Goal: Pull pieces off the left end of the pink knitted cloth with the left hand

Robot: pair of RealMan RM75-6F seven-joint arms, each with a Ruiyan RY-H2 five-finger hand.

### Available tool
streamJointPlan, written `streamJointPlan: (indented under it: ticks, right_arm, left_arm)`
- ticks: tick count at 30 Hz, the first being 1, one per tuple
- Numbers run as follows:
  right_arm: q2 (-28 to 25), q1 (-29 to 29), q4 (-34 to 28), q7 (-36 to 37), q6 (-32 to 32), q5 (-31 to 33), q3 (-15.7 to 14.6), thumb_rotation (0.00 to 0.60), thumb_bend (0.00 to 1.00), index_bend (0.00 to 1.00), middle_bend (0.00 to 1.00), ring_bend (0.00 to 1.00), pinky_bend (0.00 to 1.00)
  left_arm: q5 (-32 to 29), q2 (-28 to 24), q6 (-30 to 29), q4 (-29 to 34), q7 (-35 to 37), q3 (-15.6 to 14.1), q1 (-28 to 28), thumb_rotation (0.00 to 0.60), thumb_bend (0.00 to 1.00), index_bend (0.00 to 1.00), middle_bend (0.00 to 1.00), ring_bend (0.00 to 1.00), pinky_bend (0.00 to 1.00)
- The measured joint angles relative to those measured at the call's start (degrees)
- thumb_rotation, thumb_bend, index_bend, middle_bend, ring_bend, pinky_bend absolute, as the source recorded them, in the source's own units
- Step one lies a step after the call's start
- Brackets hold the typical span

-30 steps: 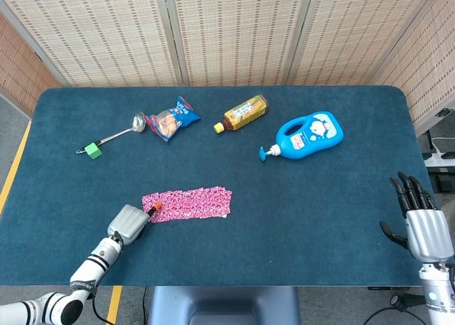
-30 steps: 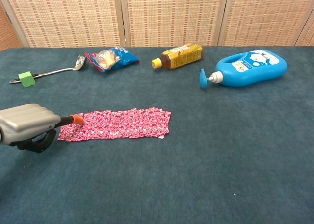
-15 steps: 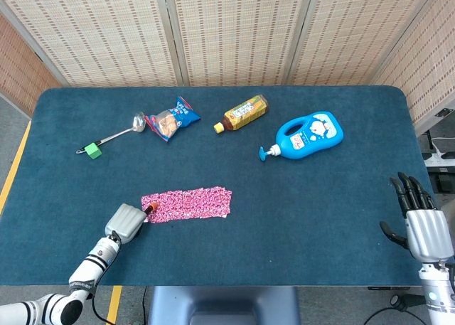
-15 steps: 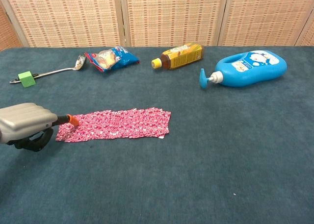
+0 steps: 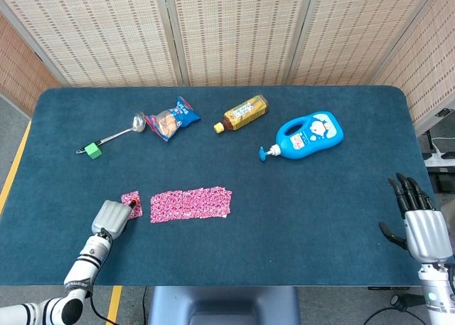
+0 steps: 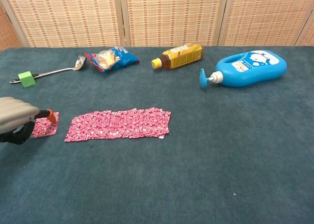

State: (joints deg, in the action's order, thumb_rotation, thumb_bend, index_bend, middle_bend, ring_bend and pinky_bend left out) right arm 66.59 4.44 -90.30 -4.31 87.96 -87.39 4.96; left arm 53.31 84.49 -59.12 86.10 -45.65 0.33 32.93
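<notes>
Head view: left hand [image 5: 111,217] slides a single playing card (beside row of pink-backed cards).

Left hand [image 5: 110,217]: smooth grey shell on back, rounded edges, black underside, orange fingertip [image 6: 51,117]. Left forearm white w/ black rings and joints. Right hand [image 5: 419,222]: grey-silver back plate, black fingers [image 5: 410,193] and black thumb, silver wrist below, thin black cable nr base.

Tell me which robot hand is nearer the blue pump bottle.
Right. The right robot hand sits at the table's near right edge, below the blue pump bottle; the left robot hand is far across, by the small pink card.
</notes>
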Motion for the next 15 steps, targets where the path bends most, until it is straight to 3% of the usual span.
streamJointPlan:
  ticks: [15]
  right_arm:
    - [0.27,0.16,0.02,-0.46,-0.39,0.21,-0.02,0.600,0.15,0.00,0.00,0.00,0.20]
  left_arm:
    - [-6.00,-3.62,-1.49,1.07,0.76,-0.19,-1.58,0.600,0.92,0.24,0.79,0.89,0.74]
